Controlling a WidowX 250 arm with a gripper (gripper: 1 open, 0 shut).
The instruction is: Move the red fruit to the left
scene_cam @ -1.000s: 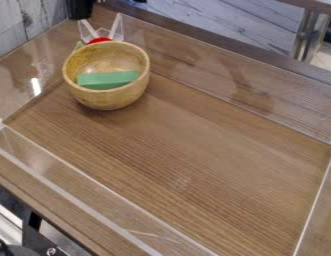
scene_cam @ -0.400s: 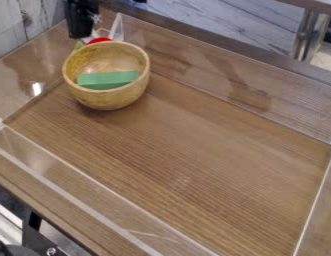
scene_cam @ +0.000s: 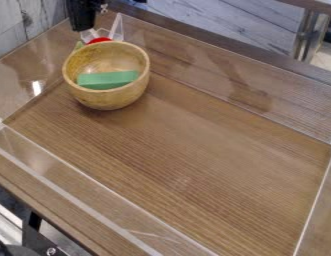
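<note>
Still a real gap at the gripper [scene_cam: 101, 36], looks to be above the red fruit [scene_cam: 98, 41] to me, not pinching it or touching it yet. Below the fingertips, just behind the wooden bowl [scene_cam: 109, 98], fwiw. Open the fingers, reach down and grip the fruit first, then ease left, low and slow, clear of the rim. Reaching in at the far left corner, fingers pointing down.
</note>
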